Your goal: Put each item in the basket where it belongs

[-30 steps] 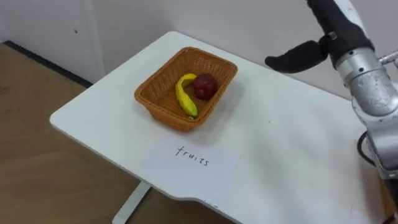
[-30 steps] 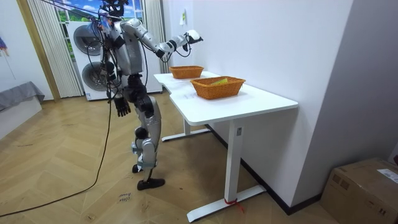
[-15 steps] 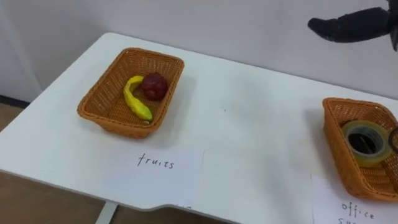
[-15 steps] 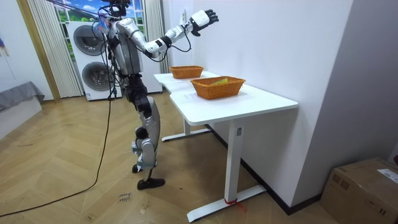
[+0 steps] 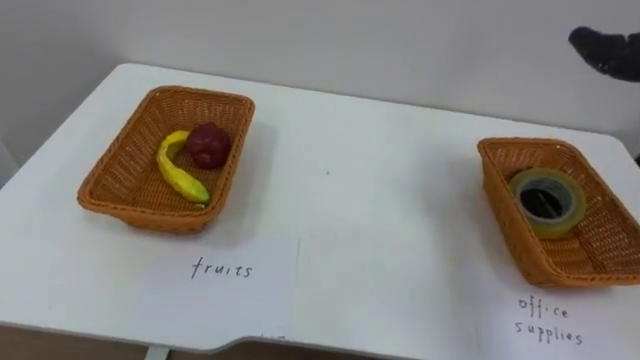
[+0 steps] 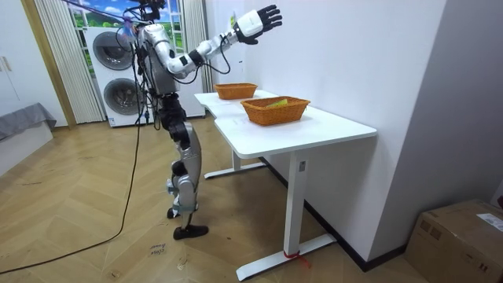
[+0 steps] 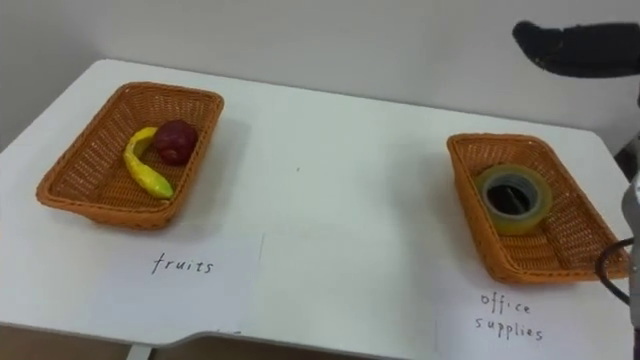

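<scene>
Paper labels lie nearest, one [image 5: 235, 268] just in front of the fruit basket [image 5: 145, 215] and one [image 5: 545, 320] well to its right, both on the white bench [image 5: 370, 190]. The fruit basket holds a banana [image 5: 178, 172] along its middle and a dark red fruit [image 5: 207, 145] touching the banana's far end. Well apart to the right of the fruit basket stands a second basket [image 5: 580, 268] with a tape roll [image 5: 545, 178] lying flat inside. Nothing loose shows on the bench between them, so the sorting looks done as far as these views reach.

Should anything need shifting, the banana is likely soft and easily bruised, best taken across its middle with a gentle wrap. The red fruit looks smooth and round, apt to roll, so fingers should cup it from above. The tape is probably a light, stiff ring, and a pinch across its wall through the hole should hold it well.

Farthest off, high and far to the right of the fruit basket, the right hand [image 5: 608, 48] hangs before the wall. The room view shows its fingers spread apart and holding nothing.

Against a second ago, the arm has risen from about shoulder height to well above the bench, and the fingers have stayed open. The fruit basket sits further left in the eye views, but that shift is the camera's own. The contents of both baskets lie as they did.
</scene>
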Tool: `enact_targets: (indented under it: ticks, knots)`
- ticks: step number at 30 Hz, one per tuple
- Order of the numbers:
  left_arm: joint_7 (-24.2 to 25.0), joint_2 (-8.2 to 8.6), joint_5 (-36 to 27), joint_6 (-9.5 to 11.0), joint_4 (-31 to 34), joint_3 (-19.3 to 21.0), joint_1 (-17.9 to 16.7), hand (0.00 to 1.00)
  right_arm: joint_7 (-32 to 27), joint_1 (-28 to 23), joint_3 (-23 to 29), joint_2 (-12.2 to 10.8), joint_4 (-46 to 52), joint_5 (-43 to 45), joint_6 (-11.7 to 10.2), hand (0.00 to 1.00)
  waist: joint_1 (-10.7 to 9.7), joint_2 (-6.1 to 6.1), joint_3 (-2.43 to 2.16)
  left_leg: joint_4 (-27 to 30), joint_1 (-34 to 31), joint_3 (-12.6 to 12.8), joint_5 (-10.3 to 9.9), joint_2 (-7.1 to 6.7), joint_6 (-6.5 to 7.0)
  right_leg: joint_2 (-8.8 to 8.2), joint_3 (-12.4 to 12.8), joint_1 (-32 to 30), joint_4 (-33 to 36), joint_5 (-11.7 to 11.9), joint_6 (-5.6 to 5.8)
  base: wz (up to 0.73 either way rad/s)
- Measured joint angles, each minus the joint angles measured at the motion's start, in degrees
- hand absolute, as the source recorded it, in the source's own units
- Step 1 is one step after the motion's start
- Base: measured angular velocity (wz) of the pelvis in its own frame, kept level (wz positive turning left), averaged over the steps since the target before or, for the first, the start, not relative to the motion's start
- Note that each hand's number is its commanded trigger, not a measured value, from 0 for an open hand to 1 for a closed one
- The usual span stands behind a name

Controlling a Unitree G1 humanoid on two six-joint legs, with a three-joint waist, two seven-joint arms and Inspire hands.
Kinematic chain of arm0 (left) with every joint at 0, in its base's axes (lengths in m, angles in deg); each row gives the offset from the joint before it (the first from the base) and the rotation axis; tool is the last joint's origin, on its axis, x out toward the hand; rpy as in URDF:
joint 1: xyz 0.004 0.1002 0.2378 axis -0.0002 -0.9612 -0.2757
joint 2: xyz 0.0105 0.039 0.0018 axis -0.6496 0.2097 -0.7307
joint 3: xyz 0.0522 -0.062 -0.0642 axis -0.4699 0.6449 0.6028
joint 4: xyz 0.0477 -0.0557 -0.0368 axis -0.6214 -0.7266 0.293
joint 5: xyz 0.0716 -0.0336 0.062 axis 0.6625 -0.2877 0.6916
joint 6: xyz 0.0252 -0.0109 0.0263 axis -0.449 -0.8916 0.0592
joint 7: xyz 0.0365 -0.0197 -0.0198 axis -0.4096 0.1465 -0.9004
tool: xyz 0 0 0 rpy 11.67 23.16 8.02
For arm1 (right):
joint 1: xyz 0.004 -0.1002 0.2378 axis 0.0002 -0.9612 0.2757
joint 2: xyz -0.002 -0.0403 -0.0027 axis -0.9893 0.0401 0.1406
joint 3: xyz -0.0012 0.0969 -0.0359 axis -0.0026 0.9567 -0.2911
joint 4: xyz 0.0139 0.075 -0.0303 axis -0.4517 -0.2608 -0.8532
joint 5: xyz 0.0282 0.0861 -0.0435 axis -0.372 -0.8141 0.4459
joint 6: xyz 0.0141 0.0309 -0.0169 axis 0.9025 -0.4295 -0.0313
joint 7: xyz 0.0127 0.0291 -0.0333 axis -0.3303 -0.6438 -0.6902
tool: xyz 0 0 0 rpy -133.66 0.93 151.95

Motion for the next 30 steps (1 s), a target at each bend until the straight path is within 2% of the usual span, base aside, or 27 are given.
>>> enact_targets:
  ticks: [4,7,8,10,12,13,14,16,19,20,21,23,26,30]
  knots:
    - [-1.5,0.64,0.2,0.0,-0.3,0.0,-0.2,0.00,-3.9,-3.1,2.4,-0.9,0.0,-3.6,0.0,0.00,-1.4,0.20,0.06,-0.2,0.4,1.3,-0.1,0.57,-0.30,0.42,0.2,-0.3,0.0,0.1,-0.22,-0.16]
    - [-1.6,1.54,0.3,0.0,-0.2,0.0,-0.2,0.00,-6.8,-4.7,4.4,-0.9,0.0,-7.4,0.0,0.00,-2.3,0.56,0.22,-0.3,0.6,2.0,-0.2,0.85,-0.47,0.84,1.6,-0.6,0.0,0.3,-0.47,-0.18]
    - [-2.0,1.76,0.3,0.0,-0.2,0.0,-0.3,0.00,-7.9,-5.6,5.4,-1.2,0.0,-8.8,-0.1,0.00,-2.5,0.46,0.31,-0.4,0.8,2.7,-0.3,1.11,-0.59,1.08,1.9,-0.6,0.0,0.3,-0.57,-0.20]
    - [-2.8,1.82,0.2,0.0,-0.2,0.0,-0.5,0.00,-10.1,-6.7,7.1,-1.8,0.1,-9.9,-0.1,0.00,-2.6,-0.06,0.18,-0.4,0.8,3.5,-0.5,1.48,-0.85,1.54,2.9,-1.1,0.0,0.5,-0.84,-0.28]
    - [-3.7,1.89,0.2,0.0,-0.2,-0.1,-0.6,0.00,-12.6,-7.6,8.6,-2.5,-0.1,-10.8,-0.6,0.00,-3.5,0.49,0.36,-0.4,0.6,3.7,-0.6,1.68,-1.01,1.81,3.2,-1.3,0.0,0.6,-0.99,-0.15]
    - [-4.1,2.00,0.1,-0.1,-0.1,-0.3,-0.3,0.00,-14.5,-8.4,8.8,-2.6,-0.2,-11.7,-1.3,0.00,-4.6,1.02,0.18,-0.4,0.6,3.9,-0.7,1.84,-1.14,1.93,3.2,-1.4,-0.1,0.7,-1.07,-0.06]
    - [-4.5,2.03,0.1,-0.1,0.0,-0.5,-0.2,0.00,-15.9,-10.0,9.2,-2.6,-0.6,-13.1,-2.3,0.00,-5.0,0.71,0.27,-0.3,0.6,4.4,-0.7,2.07,-1.25,2.13,3.4,-1.4,-0.5,0.8,-1.28,-0.10]
    - [-5.3,2.09,0.1,-0.1,0.1,-0.5,-0.1,0.00,-17.0,-12.2,9.8,-2.9,-1.3,-15.2,-2.4,0.00,-5.3,0.43,0.20,-0.4,0.5,5.4,-0.9,2.51,-1.51,2.56,4.0,-1.6,-0.9,1.1,-1.60,-0.28]
    - [-5.8,2.10,0.1,0.0,-0.1,-0.5,0.1,0.00,-19.5,-15.0,11.1,-5.0,-3.6,-16.0,-3.0,0.00,-6.2,1.62,0.03,-0.5,0.5,6.5,-1.1,3.07,-1.84,3.22,5.0,-2.1,-0.9,1.3,-1.96,-0.24]
    - [-6.0,2.17,0.0,0.0,-0.1,-0.5,0.2,0.00,-20.6,-16.0,11.3,-6.0,-5.5,-16.0,-3.4,0.00,-6.9,1.64,0.07,-0.6,0.8,6.8,-1.2,3.23,-1.94,3.35,5.1,-2.1,-0.9,1.3,-1.98,-0.10]
    - [-6.0,2.23,0.1,0.0,-0.1,-0.5,0.2,0.00,-21.0,-16.4,11.7,-6.5,-6.4,-16.1,-3.5,0.00,-7.3,0.86,0.04,-0.6,0.9,7.0,-1.2,3.29,-1.98,3.42,5.2,-2.1,-0.8,1.3,-1.99,-0.19]
    - [-6.1,2.59,-0.3,0.2,0.0,-0.4,0.1,0.00,-23.6,-18.4,13.1,-8.7,-9.6,-18.0,-4.3,0.00,-7.5,1.65,0.20,-1.2,1.5,8.3,-1.3,3.53,-2.19,3.87,6.6,-2.3,-0.9,1.4,-2.08,-0.29]
    - [-6.6,2.68,-1.9,0.3,0.0,-0.1,0.1,0.00,-27.1,-20.1,13.4,-9.6,-16.0,-20.8,-4.4,0.00,-8.5,1.68,0.20,-1.4,1.9,9.2,-1.4,3.72,-2.43,4.27,7.9,-2.4,-0.8,1.1,-2.45,-0.16]
    - [-6.6,2.97,-2.3,0.9,0.0,-0.1,-0.1,0.00,-29.7,-21.6,15.6,-10.2,-21.4,-24.9,-5.1,0.00,-10.1,1.53,0.16,-1.4,1.9,9.4,-1.4,3.75,-2.51,4.35,7.9,-2.4,-1.0,0.8,-2.49,-0.04]
